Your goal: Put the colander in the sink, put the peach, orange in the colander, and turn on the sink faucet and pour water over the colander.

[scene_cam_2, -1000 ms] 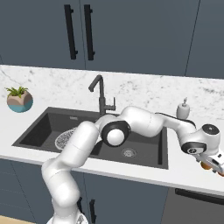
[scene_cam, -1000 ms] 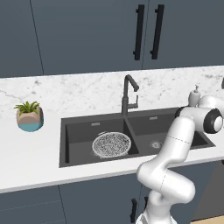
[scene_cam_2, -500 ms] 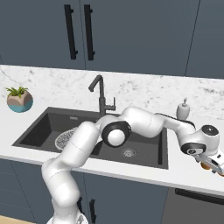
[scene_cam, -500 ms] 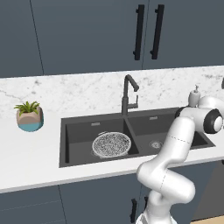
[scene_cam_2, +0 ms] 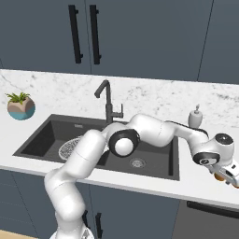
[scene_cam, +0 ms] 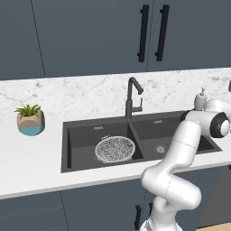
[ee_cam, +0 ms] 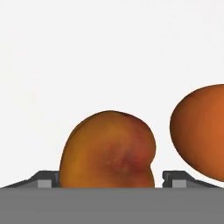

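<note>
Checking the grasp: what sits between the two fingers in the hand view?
The peach sits between the fingers, filling the gap. The orange lies outside, beside one finger, on bare white counter.

Dark double-basin sink (scene_cam: 90,133) set in white marble table (scene_cam: 31,158). White mesh colander (scene_cam: 115,149) sits in left basin, near front right corner. Black faucet (scene_cam: 131,98) stands at sink's back edge, over the divider. Potted plant (scene_cam: 30,120) near table's left edge. White soap dispenser (scene_cam: 200,100) by sink's back right corner. White arm bends over right basin.
</note>
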